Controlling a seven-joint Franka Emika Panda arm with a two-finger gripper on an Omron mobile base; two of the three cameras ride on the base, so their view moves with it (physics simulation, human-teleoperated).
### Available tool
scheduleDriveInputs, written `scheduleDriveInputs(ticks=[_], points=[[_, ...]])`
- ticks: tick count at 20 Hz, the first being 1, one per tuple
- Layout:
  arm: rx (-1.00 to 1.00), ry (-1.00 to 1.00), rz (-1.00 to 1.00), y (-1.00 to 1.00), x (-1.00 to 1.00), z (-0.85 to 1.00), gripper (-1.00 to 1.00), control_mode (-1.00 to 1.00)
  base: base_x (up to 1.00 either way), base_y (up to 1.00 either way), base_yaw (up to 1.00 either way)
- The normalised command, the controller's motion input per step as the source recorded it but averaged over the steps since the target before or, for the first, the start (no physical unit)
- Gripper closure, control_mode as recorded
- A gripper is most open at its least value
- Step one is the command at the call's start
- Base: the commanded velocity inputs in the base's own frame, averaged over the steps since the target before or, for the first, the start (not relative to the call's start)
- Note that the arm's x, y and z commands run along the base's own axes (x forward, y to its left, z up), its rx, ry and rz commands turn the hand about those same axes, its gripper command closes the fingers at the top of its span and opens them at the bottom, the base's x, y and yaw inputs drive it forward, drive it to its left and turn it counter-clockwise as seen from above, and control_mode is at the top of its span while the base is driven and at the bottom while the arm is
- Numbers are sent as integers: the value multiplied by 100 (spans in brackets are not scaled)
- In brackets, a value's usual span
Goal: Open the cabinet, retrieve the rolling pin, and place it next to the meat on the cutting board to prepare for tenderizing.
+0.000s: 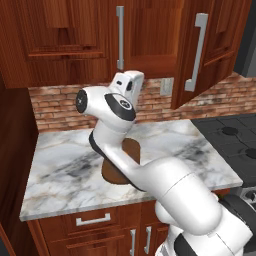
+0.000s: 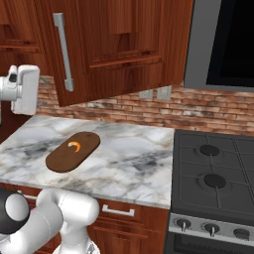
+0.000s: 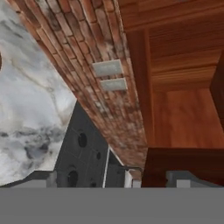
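The cutting board (image 2: pixel 73 151) lay on the table (image 2: pixel 129 163), with the meat (image 2: pixel 75 145) on it near its middle. The cabinet (image 2: pixel 114 44) hung on the wall above the table, its right door (image 1: pixel 202 50) swung partly out. The stove (image 2: pixel 218 173) stood just right of the table. Two wall outlets (image 2: pixel 154 93) sat on the brick wall behind, below the cabinet. Drawers (image 1: pixel 95 220) ran under the table.
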Motion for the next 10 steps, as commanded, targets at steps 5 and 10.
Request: scheduleDriveInputs(ticks=[5, 10], points=[[0, -2, -9, -30, 0, 0, -100, -100, 0, 0, 0], [0, 0, -7, -43, 14, 0, -100, -100, 0, 0, 0]])
